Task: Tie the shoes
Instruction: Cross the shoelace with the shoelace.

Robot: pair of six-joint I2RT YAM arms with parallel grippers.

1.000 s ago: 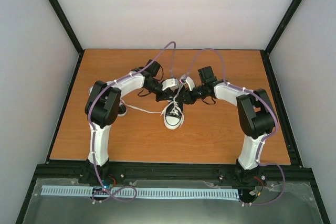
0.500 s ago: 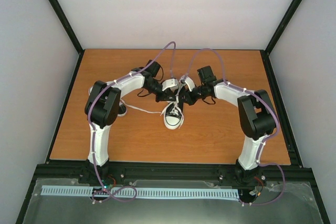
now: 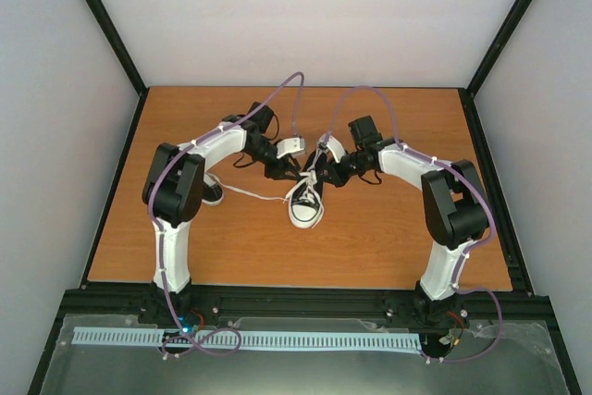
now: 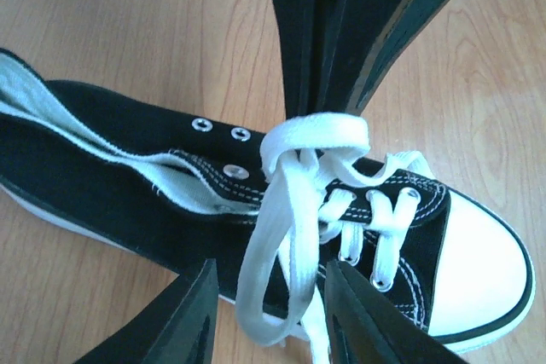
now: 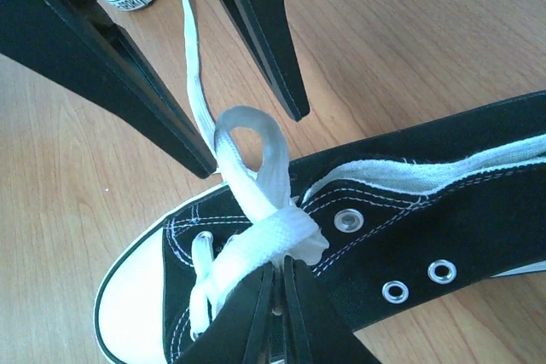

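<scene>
No legible text, label or number anywhere.

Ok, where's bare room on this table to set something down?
Free: the near strip of table between the centre shoe and the front edge, and the far right corner behind the right arm. Crowded: the middle, where the left tool and right tool meet over that shoe; left of it lie a loose lace and the second shoe.
</scene>
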